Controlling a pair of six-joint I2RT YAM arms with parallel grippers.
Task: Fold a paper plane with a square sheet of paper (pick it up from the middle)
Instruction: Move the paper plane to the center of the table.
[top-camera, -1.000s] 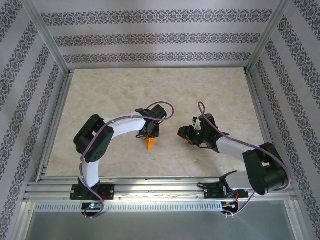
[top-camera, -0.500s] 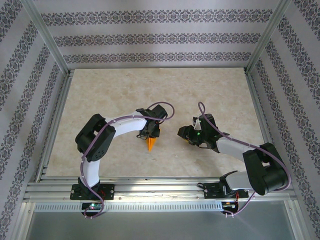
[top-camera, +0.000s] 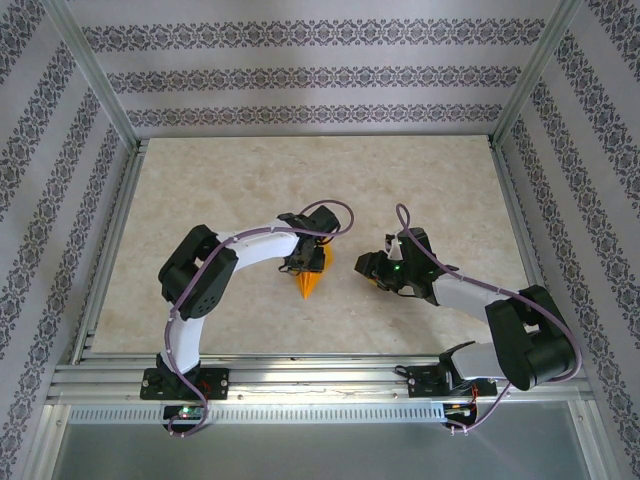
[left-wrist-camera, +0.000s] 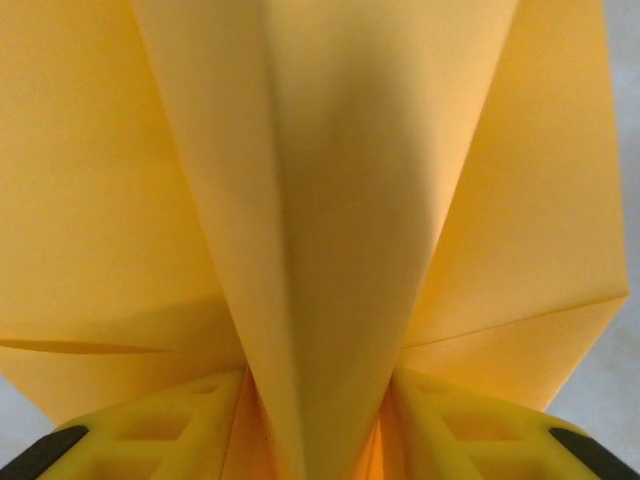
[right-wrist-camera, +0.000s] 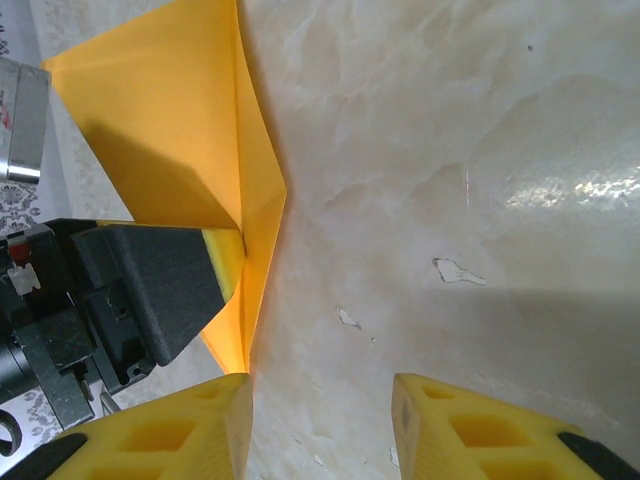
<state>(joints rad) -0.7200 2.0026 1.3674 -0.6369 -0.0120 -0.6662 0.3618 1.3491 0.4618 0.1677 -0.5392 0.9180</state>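
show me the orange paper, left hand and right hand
orange paper (right-wrist-camera: 170, 130): right wrist view, on its broad flap
left hand (left-wrist-camera: 316, 390): left wrist view, midway between its fingertips
right hand (right-wrist-camera: 320, 395): right wrist view, midway between its fingertips

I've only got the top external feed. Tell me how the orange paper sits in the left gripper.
Observer: On the left wrist camera, the orange paper has its centre fold running down between the two yellow fingers of the left gripper, with flaps splayed to both sides.
Operator: Report whether it's clamped.
Observer: I can't tell. The fingers stand apart and the fold fills the gap between them.
Operator: Now check the right gripper.
Observer: On the right wrist camera, the right gripper is open over bare table, with nothing between its fingers.
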